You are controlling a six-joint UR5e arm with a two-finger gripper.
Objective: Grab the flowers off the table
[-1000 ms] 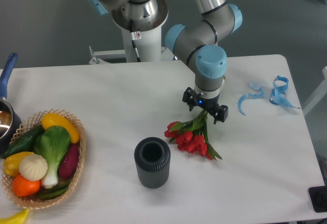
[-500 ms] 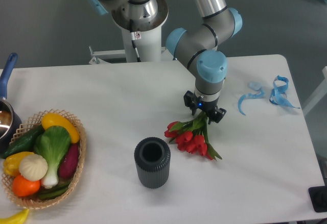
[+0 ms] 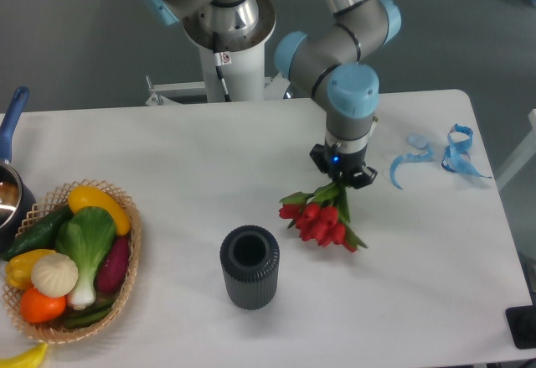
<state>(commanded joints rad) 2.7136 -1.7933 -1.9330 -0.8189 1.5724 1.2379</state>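
Single fixed view, looking down on the white surface point(image 3: 167, 158). Right of centre, tool point(image 3: 343, 173) closed on the stem end of the flowers point(image 3: 322, 217), red buds hanging down and to the lower left, apparently just off or barely brushing the surface; hard to tell which. Below left of the buds, a dark ribbed vase point(image 3: 249, 266), upright and apart from them. Far left, a basket point(image 3: 126, 267) of vegetables; at the left edge, a pot point(image 3: 10, 192) with a blue handle; upper right, blue ribbon pieces point(image 3: 440, 154), well clear of the bunch. Risks from here, as a guess: grip sitting near the very end of the stems, so a slip out of the jaws under the heavier bud end; swinging of the bunch on a fast lift; crushed stems from too hard a squeeze. Against the earlier frames: jaws wide a second ago, still wide half a second ago, now fully pinched on the stems; wrist shifted slightly up and right; bunch drawn with it, buds gathered tighter and moved right.
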